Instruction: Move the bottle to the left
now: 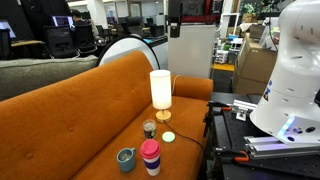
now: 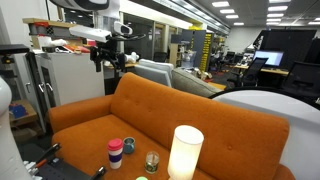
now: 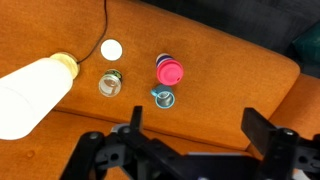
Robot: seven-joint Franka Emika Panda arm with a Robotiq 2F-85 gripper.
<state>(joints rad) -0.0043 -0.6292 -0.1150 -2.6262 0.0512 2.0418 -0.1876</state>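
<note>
High above the orange fabric couch, my pincer hangs with its 2 fingers spread wide, pinching nothing. Well below me, the small clear glass jar-like bottle stands upright on the seat, between the glowing white cylindrical lamp and the pink-lidded white tumbler. In the wrist view it lies beyond my left-hand finger, so I judge I must shift that way and descend.

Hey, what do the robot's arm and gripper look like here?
The arm is glossy white, built of rounded, bulbous segments. The gripper is matte black, with two angular fingers on open linkage bars. No markings or cables are clear enough to read.
</note>
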